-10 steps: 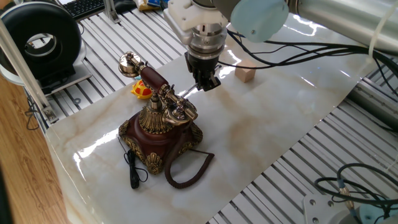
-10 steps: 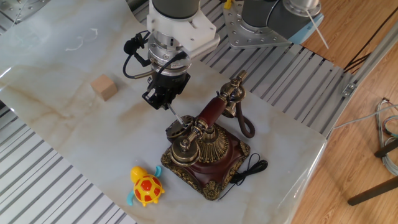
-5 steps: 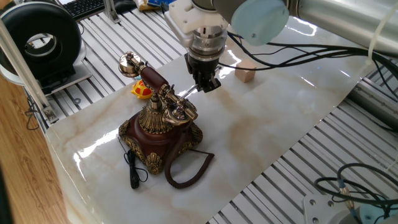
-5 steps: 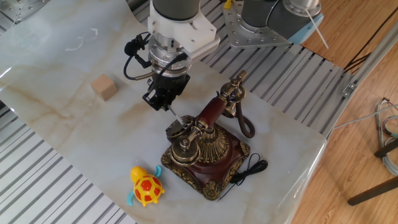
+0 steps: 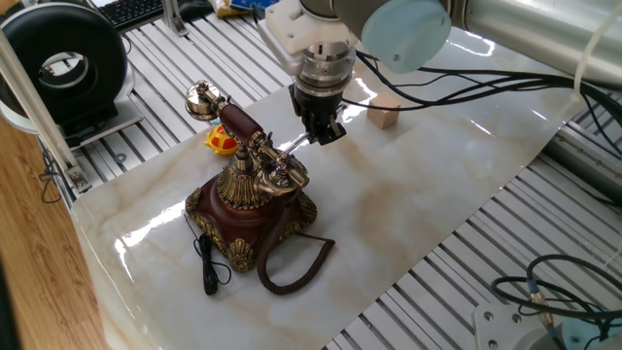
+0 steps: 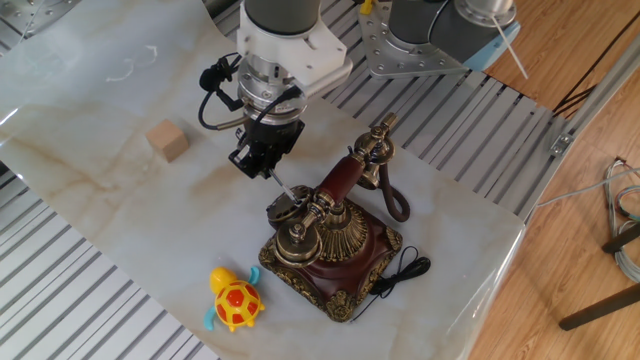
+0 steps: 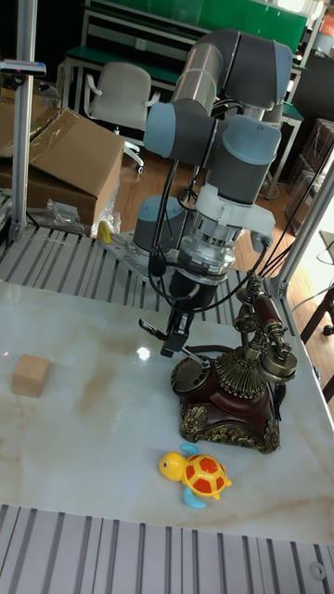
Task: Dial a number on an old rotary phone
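The claw [image 5: 326,133] [image 6: 260,163] [image 7: 176,336] hangs over the marble-patterned table [image 5: 437,204] [image 6: 90,200] [image 7: 83,436], its fingers closed on a thin silver stylus [image 5: 294,146] [image 6: 279,184] that slants down to the dial of the phone [image 5: 255,209] [image 6: 330,240] [image 7: 237,390].

In one fixed view the phone sits left of centre in the frame, and the stylus runs from the claw down-left to the brass dial. This view shows the coiled brown cord [image 5: 292,258] looping across the table below the base, a black lead [image 5: 206,264] lying beside it at lower left, and a black ring-shaped device [image 5: 63,63] at upper left. A yellow toy [image 5: 221,141] peeks out behind the handset, and a wooden block [image 5: 385,116] lies right of the claw.

The other fixed view puts the phone lower centre, with the toy, a yellow and orange turtle [image 6: 235,301], in full sight at lower left of the base and the block [image 6: 167,140] well apart at left. Wooden floor fills the right edge.

The tall fixed view shows the whole grey and pale blue arm [image 7: 227,121] rising behind the table, with a cardboard box [image 7: 60,158] and an office chair [image 7: 121,97] in the upper part of the frame. The stylus can be made out here.

No writing or brand can be read in any view.

The phone has a dark red-brown square base with ornate brass corners, a brass cradle, and a red handset [image 5: 238,122] [image 6: 340,178] [image 7: 269,320] with brass ends resting across the cradle.
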You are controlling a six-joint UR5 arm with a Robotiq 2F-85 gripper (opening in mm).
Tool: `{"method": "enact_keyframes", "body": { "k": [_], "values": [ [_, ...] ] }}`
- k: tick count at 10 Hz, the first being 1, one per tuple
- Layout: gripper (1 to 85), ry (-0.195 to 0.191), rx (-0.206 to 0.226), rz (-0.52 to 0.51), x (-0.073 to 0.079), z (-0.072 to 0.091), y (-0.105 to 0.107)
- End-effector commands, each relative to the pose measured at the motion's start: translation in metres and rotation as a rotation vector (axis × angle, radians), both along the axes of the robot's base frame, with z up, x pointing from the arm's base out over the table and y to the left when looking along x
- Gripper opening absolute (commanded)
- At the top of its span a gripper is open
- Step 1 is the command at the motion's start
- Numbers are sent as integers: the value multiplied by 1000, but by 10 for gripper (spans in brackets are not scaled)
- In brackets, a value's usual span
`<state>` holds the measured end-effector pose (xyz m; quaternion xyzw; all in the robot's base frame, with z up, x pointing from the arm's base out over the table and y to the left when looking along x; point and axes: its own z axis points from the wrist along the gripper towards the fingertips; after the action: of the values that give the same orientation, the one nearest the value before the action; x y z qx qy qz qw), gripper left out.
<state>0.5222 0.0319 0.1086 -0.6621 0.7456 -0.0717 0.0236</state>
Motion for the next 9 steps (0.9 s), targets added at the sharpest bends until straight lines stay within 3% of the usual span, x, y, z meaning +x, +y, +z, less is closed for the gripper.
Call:
{"method": "enact_keyframes", "body": {
  "k": [1,9],
  "values": [
    [13,1,7,-6,1,2,1],
    [13,18,-3,-20,0,3,5]
  ]
}}
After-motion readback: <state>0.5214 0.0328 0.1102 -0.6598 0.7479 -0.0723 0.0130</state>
